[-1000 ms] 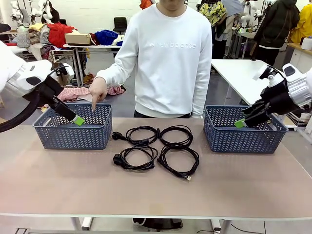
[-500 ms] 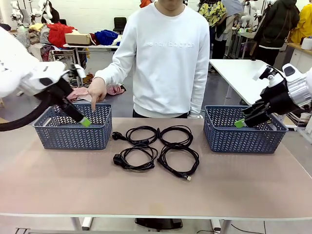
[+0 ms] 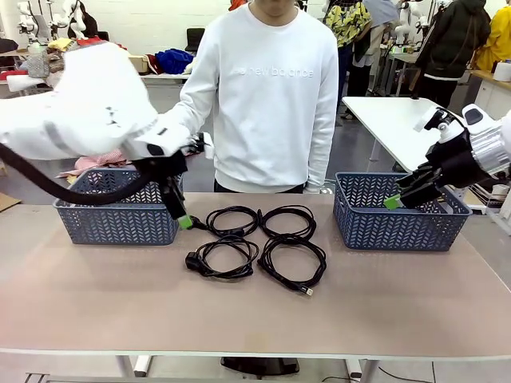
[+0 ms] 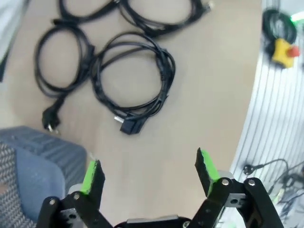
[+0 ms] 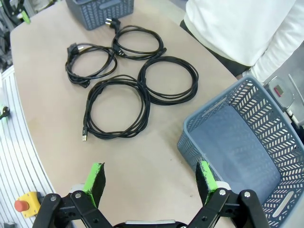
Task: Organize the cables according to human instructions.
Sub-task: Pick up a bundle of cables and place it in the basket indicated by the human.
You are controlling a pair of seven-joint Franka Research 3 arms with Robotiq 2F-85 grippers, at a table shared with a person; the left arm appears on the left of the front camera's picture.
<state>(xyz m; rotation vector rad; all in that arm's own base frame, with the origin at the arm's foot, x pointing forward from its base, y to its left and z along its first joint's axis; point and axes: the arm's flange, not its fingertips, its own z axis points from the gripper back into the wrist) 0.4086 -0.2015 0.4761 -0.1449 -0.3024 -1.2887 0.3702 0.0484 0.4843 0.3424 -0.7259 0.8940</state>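
Front view: left hand [image 3: 185, 221] moves well above the counter by the right end of the left basket [image 3: 112, 219]; four cables [image 3: 258, 222] lie coiled two by two mid-counter [image 3: 255, 327] between the baskets; right hand [image 3: 393, 202] hangs over the near rim of the right basket [image 3: 399, 227]; a person [image 3: 271, 96] stands behind.
Left wrist view: left hand [image 4: 149, 168] released, pads spread, empty; cables [image 4: 93, 76] ahead on the counter; basket corner at lower left.
Right wrist view: right hand [image 5: 149, 178] released, empty; cables [image 5: 114, 53] ahead; basket at right.
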